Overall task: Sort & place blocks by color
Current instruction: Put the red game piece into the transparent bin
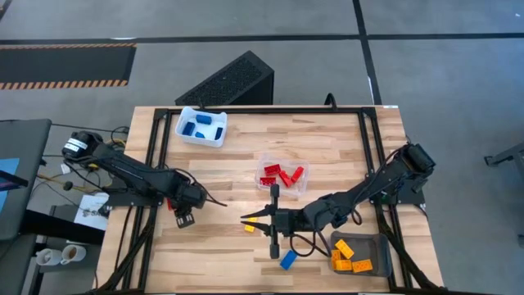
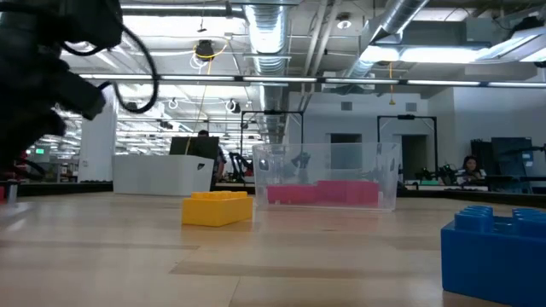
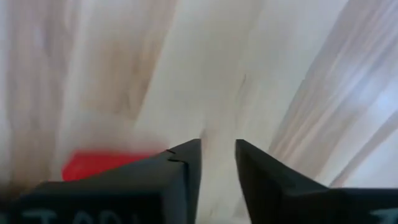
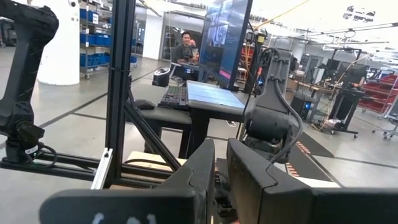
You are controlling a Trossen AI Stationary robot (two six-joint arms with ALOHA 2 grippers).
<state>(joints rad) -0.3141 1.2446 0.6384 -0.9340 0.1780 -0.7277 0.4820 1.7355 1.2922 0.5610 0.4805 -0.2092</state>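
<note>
My left gripper (image 1: 184, 215) points down over the table's left part. Its fingers stand a little apart (image 3: 217, 149), with only bare wood showing between them. A red block (image 3: 102, 163) lies on the wood beside the outer side of one finger and is partly hidden by it. The same red block (image 1: 171, 203) shows next to the gripper from above. My right gripper (image 1: 244, 218) hangs level above mid-table, slightly open and holding nothing. A yellow block (image 1: 250, 228) and a blue block (image 1: 288, 260) lie flat on the table near it. My left gripper has nothing between its fingers. The red block (image 3: 102, 163) lies against or just beside the outer side of one finger (image 3: 177, 168); that finger hides the spot, so I cannot tell whether they touch.
A white tray (image 1: 185, 131) at the far left holds blue blocks. A clear tray (image 1: 264, 161) at mid-table holds red blocks. A grey tray (image 1: 372, 246) at the near right holds orange blocks. Black frame rails run along the table's sides.
</note>
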